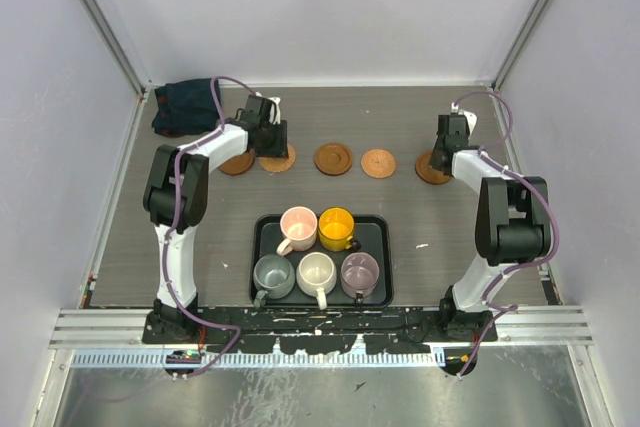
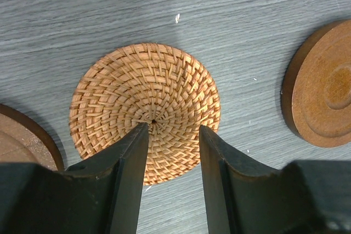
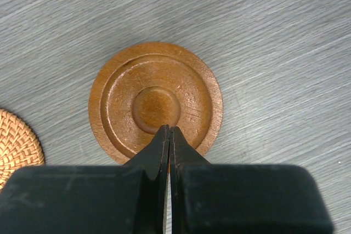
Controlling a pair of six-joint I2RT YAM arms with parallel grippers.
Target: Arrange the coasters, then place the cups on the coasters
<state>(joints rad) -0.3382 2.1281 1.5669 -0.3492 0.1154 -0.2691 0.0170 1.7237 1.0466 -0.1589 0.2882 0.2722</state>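
Five coasters lie in a row across the far part of the table. My left gripper [image 2: 173,127] hovers open over the woven orange-brown coaster [image 2: 145,110], second from the left [image 1: 278,158], with nothing between its fingers. A dark coaster [image 2: 22,141] lies to its left and a ringed wooden one [image 2: 323,83] to its right. My right gripper [image 3: 169,130] is shut, its tips over the rightmost ringed wooden coaster [image 3: 156,100], empty. The pink cup [image 1: 298,225], yellow cup [image 1: 336,227], grey-green cup [image 1: 273,275], cream cup [image 1: 317,272] and mauve cup [image 1: 359,272] stand in the tray.
The black tray [image 1: 386,257] sits at the near middle, between the two arm bases. A dark blue cloth [image 1: 185,107] lies at the back left corner. Enclosure walls border the table on three sides. A woven coaster [image 3: 16,143] shows at the left of the right wrist view.
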